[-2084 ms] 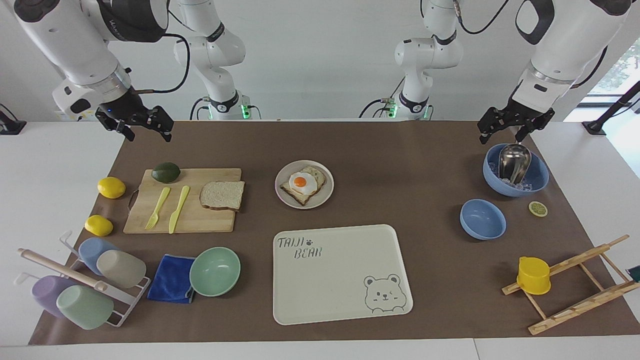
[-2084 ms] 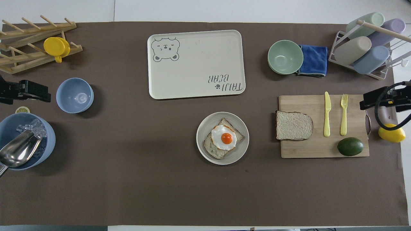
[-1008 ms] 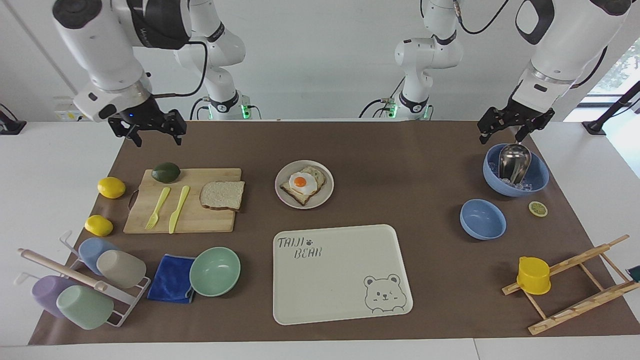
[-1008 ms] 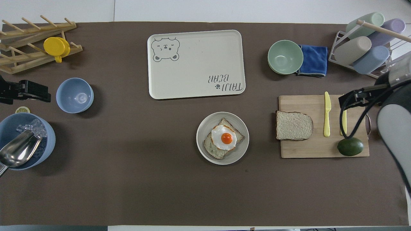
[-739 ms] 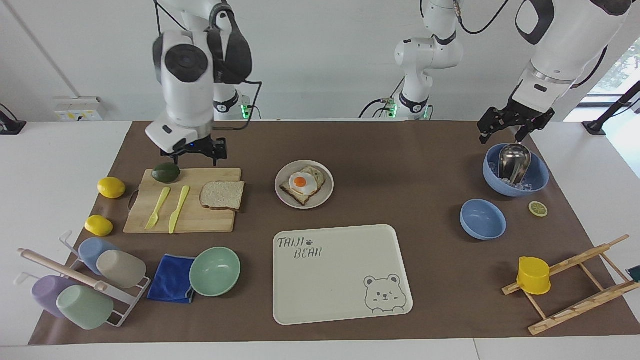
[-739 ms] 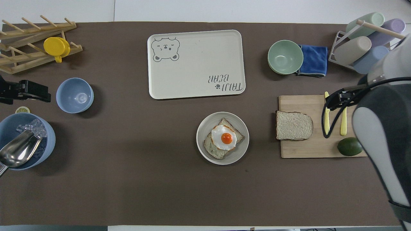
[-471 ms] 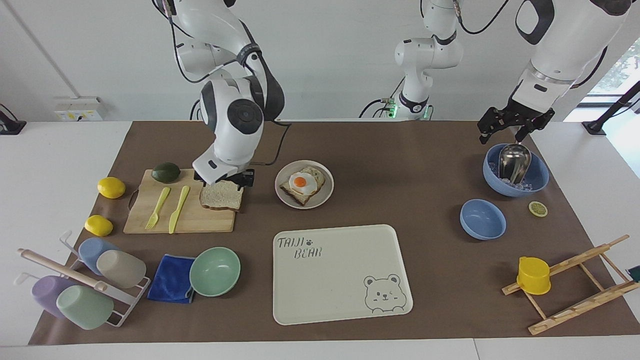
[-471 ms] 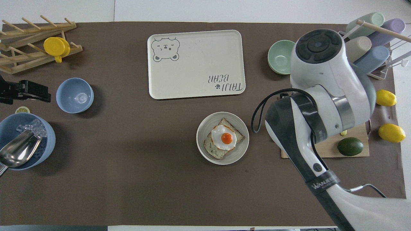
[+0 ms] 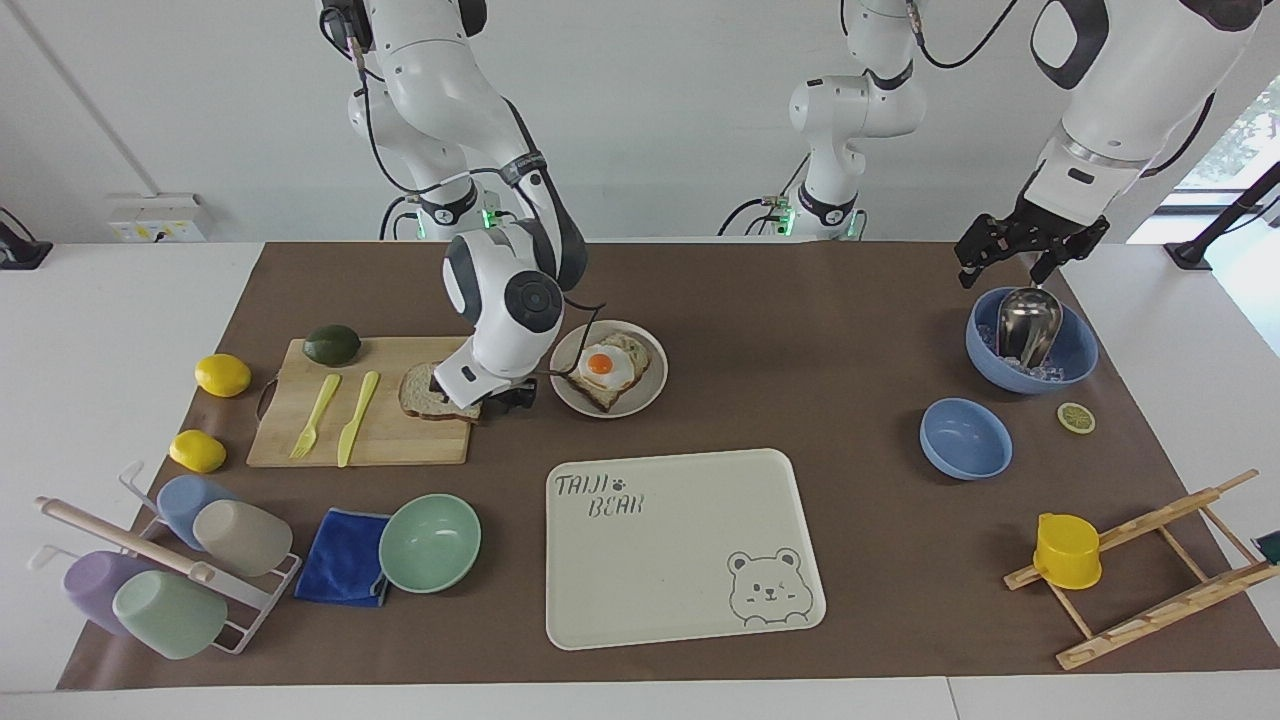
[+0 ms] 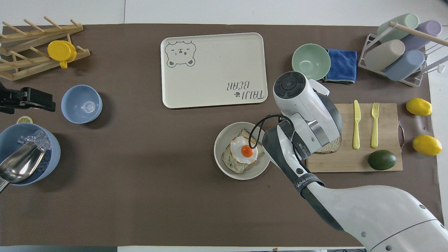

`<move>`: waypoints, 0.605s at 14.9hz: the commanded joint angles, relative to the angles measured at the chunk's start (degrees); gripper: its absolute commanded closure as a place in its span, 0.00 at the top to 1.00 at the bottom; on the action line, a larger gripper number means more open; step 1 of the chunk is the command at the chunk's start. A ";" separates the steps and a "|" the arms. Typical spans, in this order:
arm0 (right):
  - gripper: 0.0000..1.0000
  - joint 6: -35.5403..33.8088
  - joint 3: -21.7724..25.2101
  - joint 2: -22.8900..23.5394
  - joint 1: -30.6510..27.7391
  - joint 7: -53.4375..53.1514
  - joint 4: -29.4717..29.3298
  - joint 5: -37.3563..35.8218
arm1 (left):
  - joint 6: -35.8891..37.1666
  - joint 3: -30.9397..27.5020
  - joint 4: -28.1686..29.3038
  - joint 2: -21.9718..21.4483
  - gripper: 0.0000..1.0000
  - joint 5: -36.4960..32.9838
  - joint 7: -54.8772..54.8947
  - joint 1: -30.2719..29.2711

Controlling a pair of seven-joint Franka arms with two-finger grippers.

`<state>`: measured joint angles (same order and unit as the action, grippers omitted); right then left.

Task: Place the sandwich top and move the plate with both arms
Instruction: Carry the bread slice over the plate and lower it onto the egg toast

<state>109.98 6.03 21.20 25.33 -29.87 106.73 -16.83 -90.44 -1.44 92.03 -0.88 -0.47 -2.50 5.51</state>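
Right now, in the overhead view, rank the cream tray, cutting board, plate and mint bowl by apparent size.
1. Cream tray
2. Cutting board, partly hidden by the right arm
3. Plate
4. Mint bowl

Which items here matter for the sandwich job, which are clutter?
In play: sandwich top on cutting board; plate with egg toast; right gripper at the bread; left gripper waiting.
Clutter: tray, bowls, lemons, avocado, cutlery, cups.
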 commanded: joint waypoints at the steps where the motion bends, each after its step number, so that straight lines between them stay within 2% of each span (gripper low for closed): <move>1: 1.00 3.04 -0.58 -3.09 -0.80 -1.51 4.97 -1.01 | 0.62 0.47 0.52 -0.87 1.00 -0.93 0.21 -0.68; 3: 1.00 3.49 -0.58 -3.53 -1.15 -1.51 6.03 -0.92 | 0.62 0.47 0.52 -0.87 1.00 -0.93 0.21 -0.68; 6: 0.93 3.14 -0.58 -3.71 -1.07 -1.51 6.56 -0.92 | 0.71 0.47 0.52 -0.87 1.00 -0.93 0.21 -0.68; 9: 0.92 3.67 -0.58 -4.32 -0.98 -1.86 8.23 -1.01 | 0.79 0.47 0.52 -0.87 1.00 -0.93 0.21 -0.68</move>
<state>111.90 6.03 19.03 25.02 -29.97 111.94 -16.83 -90.41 -1.44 92.03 -0.88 -0.47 -2.50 5.51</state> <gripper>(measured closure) 0.066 0.000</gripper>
